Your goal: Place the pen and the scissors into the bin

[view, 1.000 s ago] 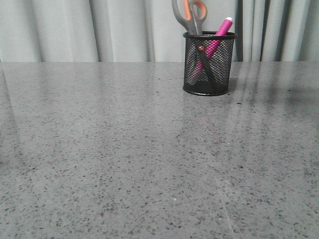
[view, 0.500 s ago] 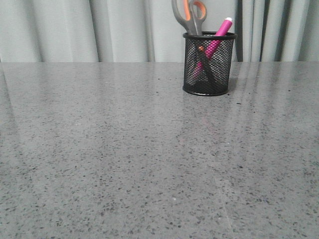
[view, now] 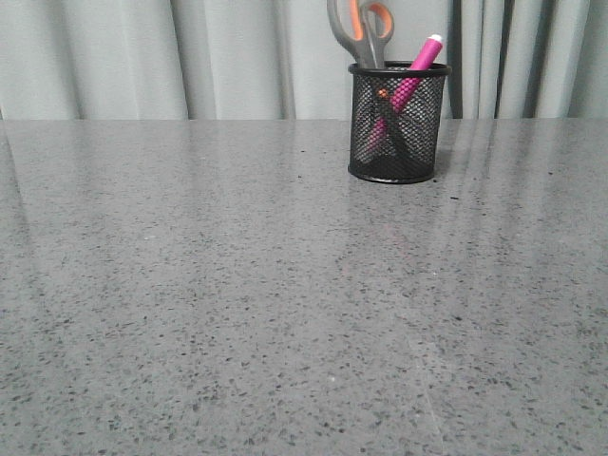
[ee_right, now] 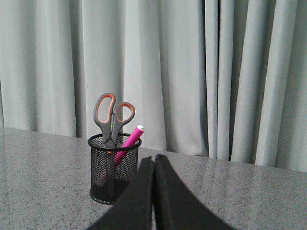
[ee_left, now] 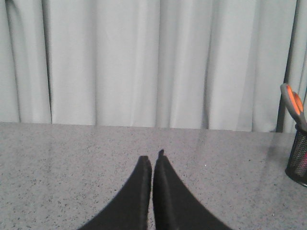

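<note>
The black mesh bin point(view: 397, 123) stands upright at the far right of the grey table. The pink pen point(view: 418, 65) leans inside it, cap sticking out above the rim. The scissors point(view: 361, 30) stand in it blades down, grey and orange handles up. The right wrist view shows the bin point(ee_right: 113, 167), pen point(ee_right: 130, 139) and scissors point(ee_right: 113, 115) beyond my right gripper point(ee_right: 153, 158), which is shut and empty. My left gripper point(ee_left: 152, 158) is shut and empty, with the bin point(ee_left: 299, 160) and scissors' handles point(ee_left: 293, 103) at that view's edge. Neither gripper shows in the front view.
Pale grey curtains point(view: 142, 57) hang behind the table's far edge. The speckled grey tabletop point(view: 237, 304) stretches in front of the bin.
A faint shadow on the tabletop to the right of the bin has faded away. The bin, pen and scissors have not moved.
</note>
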`<state>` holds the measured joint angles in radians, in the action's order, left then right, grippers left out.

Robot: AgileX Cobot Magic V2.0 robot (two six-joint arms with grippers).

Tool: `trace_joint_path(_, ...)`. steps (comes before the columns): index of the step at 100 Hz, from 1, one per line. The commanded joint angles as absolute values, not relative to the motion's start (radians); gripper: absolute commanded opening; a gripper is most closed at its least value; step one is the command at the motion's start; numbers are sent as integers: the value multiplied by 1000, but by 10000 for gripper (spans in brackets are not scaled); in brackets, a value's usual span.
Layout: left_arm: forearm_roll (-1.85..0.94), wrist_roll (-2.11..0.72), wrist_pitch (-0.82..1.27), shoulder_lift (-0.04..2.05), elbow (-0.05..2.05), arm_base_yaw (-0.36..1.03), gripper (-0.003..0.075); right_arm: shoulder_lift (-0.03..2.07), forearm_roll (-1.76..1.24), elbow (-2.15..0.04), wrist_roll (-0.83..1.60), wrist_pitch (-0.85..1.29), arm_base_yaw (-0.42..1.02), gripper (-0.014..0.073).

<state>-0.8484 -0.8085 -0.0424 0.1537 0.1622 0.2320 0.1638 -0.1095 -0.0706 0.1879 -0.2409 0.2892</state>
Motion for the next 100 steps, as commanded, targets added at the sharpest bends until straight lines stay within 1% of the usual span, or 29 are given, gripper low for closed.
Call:
trace_joint_path(1, -861, -799, -97, 131, 179, 227, -19, 128, -104, -80, 200, -300, 283, -75)
trace_joint_path(100, -886, -799, -87, 120, 178, 227, -19, 116, -104, -79, 200, -311, 283, -76)
